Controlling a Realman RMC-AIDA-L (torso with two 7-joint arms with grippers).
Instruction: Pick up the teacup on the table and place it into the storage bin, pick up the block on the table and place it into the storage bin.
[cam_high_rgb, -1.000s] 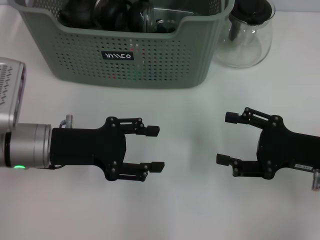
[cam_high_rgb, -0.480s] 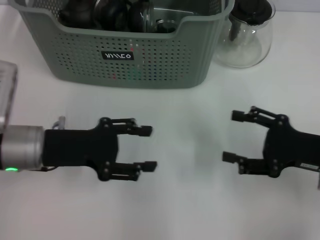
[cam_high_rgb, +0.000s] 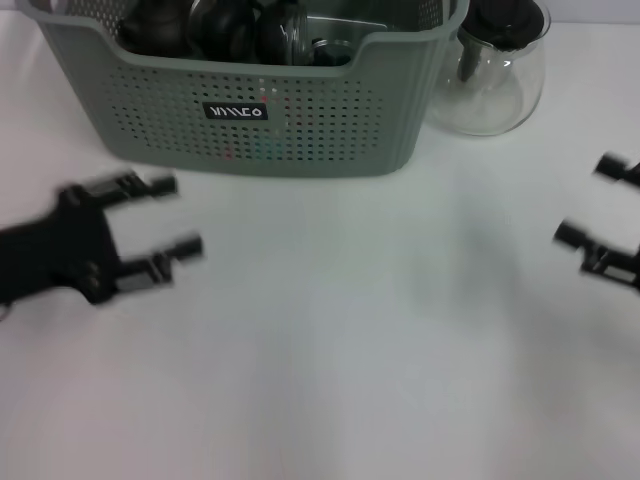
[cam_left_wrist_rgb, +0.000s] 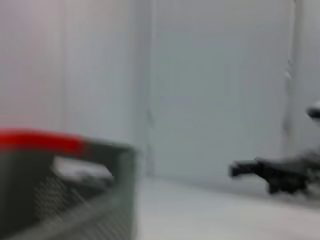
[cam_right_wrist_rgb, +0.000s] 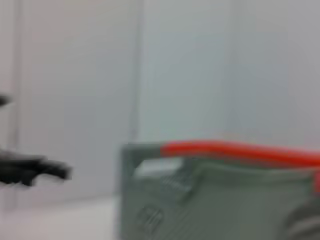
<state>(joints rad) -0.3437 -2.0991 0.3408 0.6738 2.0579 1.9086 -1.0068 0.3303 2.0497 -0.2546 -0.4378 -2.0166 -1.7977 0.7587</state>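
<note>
The storage bin (cam_high_rgb: 260, 90) sits at the far side of the tabletop (cam_high_rgb: 330, 350), ahead of both grippers and between them. It is full of dark, round things and some shiny glass or metal ones, packed close together. I cannot tell for sure which one is the teacup, and I cannot see a block in there. No teacup and no block lie on the bare tabletop. So my guess is that both things are already in the bin and the job is about done.

The left gripper (cam_high_rgb: 170, 215) is well above the tabletop, just in front of the bin's near left corner. Its two fingers are spread apart and nothing is between them. The right gripper (cam_high_rgb: 590, 205) is far off at the other side, right at the edge of the head view. Its fingers are spread too, and empty. The two grippers are well apart, with a wide bare stretch of tabletop between them. I think they hang out to the sides like this because they have nothing left to carry.

A clear glass teapot (cam_high_rgb: 495, 70) with a dark lid stands just beside the bin, ahead of the right gripper. It is not touching either gripper.
</note>
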